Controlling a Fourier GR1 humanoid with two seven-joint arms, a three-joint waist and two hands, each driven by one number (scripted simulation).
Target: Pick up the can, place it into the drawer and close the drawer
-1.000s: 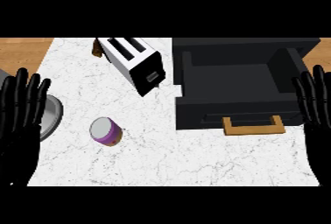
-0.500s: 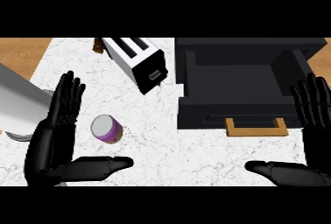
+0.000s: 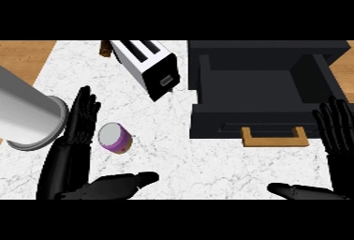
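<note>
Left of the open drawer (image 3: 214,123), well apart from it on the marble counter (image 3: 173,159), sits the can (image 3: 114,137), and that's the spot we care about. It's just beside our left hand (image 3: 69,150), on the drawer side of the straight fingers (image 3: 81,110). Whether it's touching them or a hair off, we can't tell. The thumb (image 3: 121,183) pokes out toward the drawer on the near side of the can, so the can sits in the open crook between the two. The hand is spread wide and holds nothing.

Our right hand (image 3: 335,136) rests on the drawer's other side, past the wooden handle (image 3: 274,138), flat and open too. So the left one is way nearer, and we'd bet it does the pick.

The can stands upright, long axis pointing up at us, so we reckon a sideways wrap is the call. It looks short, with a purple wall and a pale grey lid.

The toaster (image 3: 149,68) sits between can and drawer, further back, and a big grey cylinder (image 3: 27,117) lies further from the drawer than the left hand.
</note>
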